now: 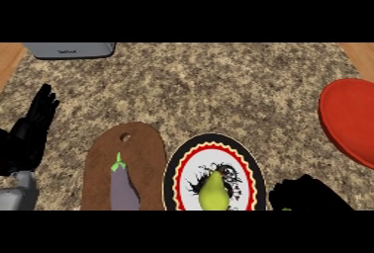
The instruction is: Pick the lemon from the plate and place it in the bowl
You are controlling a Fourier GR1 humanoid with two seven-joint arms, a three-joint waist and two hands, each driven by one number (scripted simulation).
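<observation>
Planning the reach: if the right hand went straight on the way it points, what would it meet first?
Probably the lemon on the plate, left of the right hand; its pointing direction is unclear.

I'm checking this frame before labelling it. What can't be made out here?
- Right hand, head view: a dark mass cut by the lower edge; finger pose unreadable.
- Lemon on the plate: its lower end is cut by the lower edge, as is the plate's.
- Bowl: cropped by the right edge, so its far side is unseen.
- Eggplant on the cutting board: lower part cut off.
- Grey appliance: cut by the top edge; label too small.
</observation>
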